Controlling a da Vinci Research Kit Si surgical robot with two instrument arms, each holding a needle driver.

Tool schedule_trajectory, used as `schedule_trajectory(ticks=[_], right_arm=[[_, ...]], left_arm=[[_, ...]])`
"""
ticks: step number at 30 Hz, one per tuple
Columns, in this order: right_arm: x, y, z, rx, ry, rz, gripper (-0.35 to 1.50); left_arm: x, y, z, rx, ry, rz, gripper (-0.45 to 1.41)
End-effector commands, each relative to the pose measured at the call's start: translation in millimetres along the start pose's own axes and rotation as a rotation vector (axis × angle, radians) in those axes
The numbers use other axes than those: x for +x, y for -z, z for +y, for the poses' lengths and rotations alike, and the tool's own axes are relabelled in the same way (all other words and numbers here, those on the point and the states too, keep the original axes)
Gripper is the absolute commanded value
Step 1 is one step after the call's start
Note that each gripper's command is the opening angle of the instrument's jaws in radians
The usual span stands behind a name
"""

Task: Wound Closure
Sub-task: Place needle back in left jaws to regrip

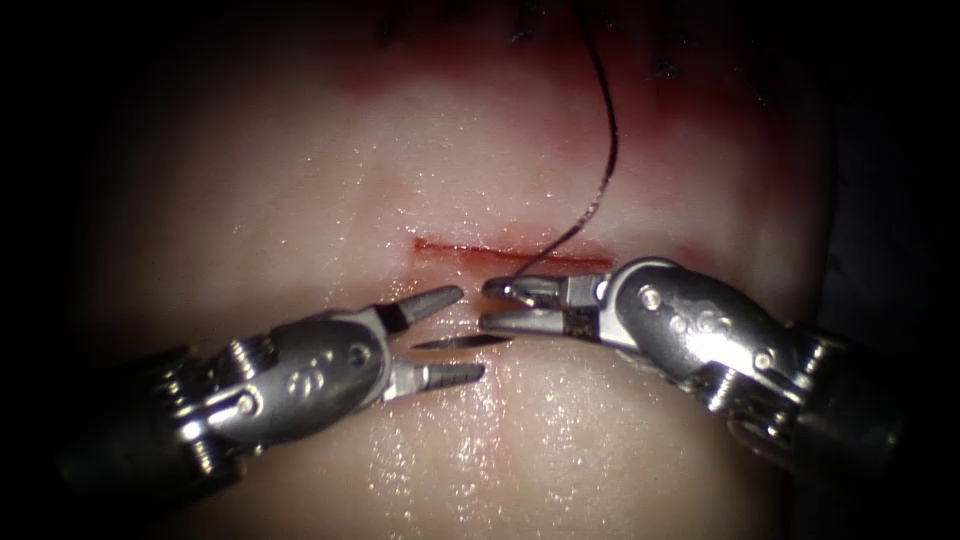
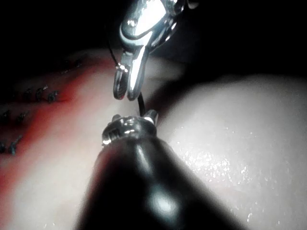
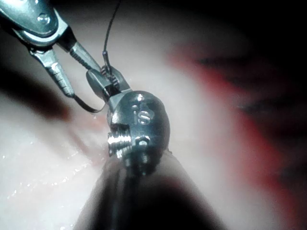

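Tissue pale and wet, with red fluid and dark stitch marks along its far edge. Cut ran left to right, just beyond both tool tips. Left tool gaped, gripping nothing. Right tool clamped the needle near its thread end. Needle lay free of the tissue, between the left jaws, long axis left-right, tip toward the left tool. Thread rose from the right tool across the cut toward the far edge.
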Motion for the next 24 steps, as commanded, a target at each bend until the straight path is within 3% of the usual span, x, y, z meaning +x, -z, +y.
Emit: schedule_trajectory(ticks=[1,5,15,24], right_arm=[[-0.2,-0.5,0.4,0.027,0.051,0.023,-0.35],[0.1,-0.5,0.0,0.074,0.134,0.045,-0.35],[1.2,-0.3,-1.8,0.172,0.315,0.081,-0.35],[2.0,-0.3,-2.6,0.199,0.407,0.118,-0.35]], left_arm=[[0.5,-0.6,-0.3,-0.050,0.013,-0.037,0.64],[1.1,-0.8,-0.8,-0.088,0.029,-0.126,0.66],[1.0,-1.9,-2.5,-0.146,0.061,-0.216,0.70],[1.1,-2.3,-2.3,-0.373,0.091,-0.294,0.74]])
